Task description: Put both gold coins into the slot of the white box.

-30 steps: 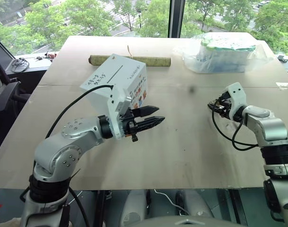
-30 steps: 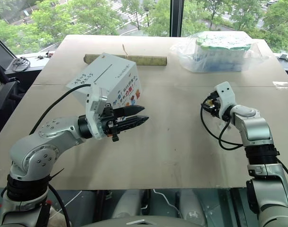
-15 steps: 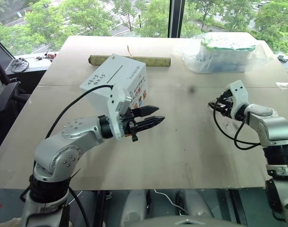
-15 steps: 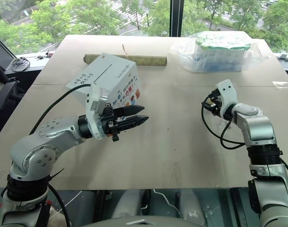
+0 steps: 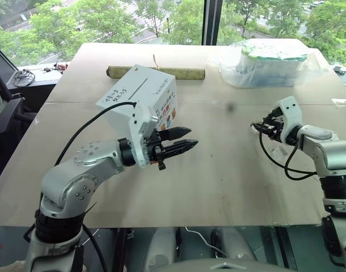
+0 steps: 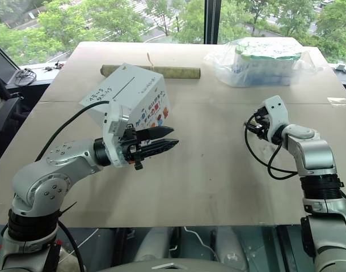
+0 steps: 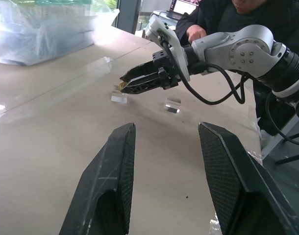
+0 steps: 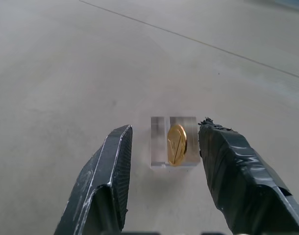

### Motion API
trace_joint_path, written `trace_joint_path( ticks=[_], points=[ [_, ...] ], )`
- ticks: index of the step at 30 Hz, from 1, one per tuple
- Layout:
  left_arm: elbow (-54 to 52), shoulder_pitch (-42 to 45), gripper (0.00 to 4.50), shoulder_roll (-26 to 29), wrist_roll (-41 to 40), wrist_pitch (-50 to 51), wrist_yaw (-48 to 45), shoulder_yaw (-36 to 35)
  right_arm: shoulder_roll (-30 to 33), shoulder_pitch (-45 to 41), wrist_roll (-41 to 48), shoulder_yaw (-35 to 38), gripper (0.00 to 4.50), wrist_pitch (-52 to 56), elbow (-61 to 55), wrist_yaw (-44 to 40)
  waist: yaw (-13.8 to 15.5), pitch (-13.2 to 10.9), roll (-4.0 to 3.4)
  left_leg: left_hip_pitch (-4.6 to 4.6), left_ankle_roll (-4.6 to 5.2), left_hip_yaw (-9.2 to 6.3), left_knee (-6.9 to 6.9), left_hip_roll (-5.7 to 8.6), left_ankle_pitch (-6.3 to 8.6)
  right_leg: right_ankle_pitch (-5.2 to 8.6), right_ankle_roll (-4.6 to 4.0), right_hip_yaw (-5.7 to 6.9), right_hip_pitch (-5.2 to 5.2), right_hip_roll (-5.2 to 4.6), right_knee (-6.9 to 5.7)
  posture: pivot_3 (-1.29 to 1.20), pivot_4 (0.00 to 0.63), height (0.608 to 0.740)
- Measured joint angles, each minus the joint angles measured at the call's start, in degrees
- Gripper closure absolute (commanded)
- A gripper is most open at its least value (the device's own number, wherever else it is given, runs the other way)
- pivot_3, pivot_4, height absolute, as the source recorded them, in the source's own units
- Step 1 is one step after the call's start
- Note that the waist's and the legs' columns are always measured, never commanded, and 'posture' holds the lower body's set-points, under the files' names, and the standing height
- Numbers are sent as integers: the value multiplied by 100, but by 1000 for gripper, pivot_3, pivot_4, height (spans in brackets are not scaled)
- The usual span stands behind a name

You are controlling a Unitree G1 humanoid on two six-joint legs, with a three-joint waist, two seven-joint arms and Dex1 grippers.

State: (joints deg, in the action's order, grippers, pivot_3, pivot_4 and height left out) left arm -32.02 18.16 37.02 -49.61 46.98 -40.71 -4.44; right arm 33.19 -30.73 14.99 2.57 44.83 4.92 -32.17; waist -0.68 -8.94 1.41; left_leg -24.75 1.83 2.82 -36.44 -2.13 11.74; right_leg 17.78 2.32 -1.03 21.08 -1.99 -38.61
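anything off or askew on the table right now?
The white box sits turned at an angle, flat on the table, so its slot faces straight up. The right gripper's one finger is wrapped in frayed tape. A gold coin stands on edge in a clear block between those open fingers. Nothing spilled.

In the head views the right pincer (image 5: pixel 265 125) has slid a little toward the right edge of the frame and slightly upward, from just right of centre a second ago to a spot nearer that edge now. The silver forearm (image 5: pixel 326 152) behind it has swung out the same way, and the black cable (image 5: pixel 277 164) looping beneath it has followed. Its tips now stand open on either side of a gold coin (image 8: pixel 177 144) (upright on edge in a clear block (image 8: pixel 173 141)) on the desk (image 5: pixel 230 170), touching neither.
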Motion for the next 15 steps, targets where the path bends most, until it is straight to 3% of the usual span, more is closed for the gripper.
trace_joint_path(
  ticks=[5,8,11,12,15],
  points=[
    [0,-5,2448,104,16,-81,-162,8,1,3,15,5,2195,-1,1,3,-2,0,0,0,0,0,0,0,0,0,0,0,0,1,0,0,150,740],
    [-2,-30,2448,151,59,-160,-251,24,1,3,25,7,3001,-1,1,8,-2,0,0,0,0,0,0,0,0,0,0,0,0,0,0,0,150,740],
    [-2,-43,2448,158,96,-199,-286,49,1,3,28,7,4223,-1,1,12,-1,0,0,0,1,0,0,0,0,0,0,0,0,0,0,0,150,740],
    [-2,-45,2448,163,110,-220,-291,49,1,3,28,7,4408,-2,1,13,-1,0,0,0,1,0,0,0,1,0,0,0,0,0,0,0,150,740],
    [-3,-56,2448,165,114,-244,-297,50,-1,1,45,16,4408,-12,5,19,0,0,0,0,1,0,0,0,1,0,0,0,0,0,1,0,150,740]
  ],
)
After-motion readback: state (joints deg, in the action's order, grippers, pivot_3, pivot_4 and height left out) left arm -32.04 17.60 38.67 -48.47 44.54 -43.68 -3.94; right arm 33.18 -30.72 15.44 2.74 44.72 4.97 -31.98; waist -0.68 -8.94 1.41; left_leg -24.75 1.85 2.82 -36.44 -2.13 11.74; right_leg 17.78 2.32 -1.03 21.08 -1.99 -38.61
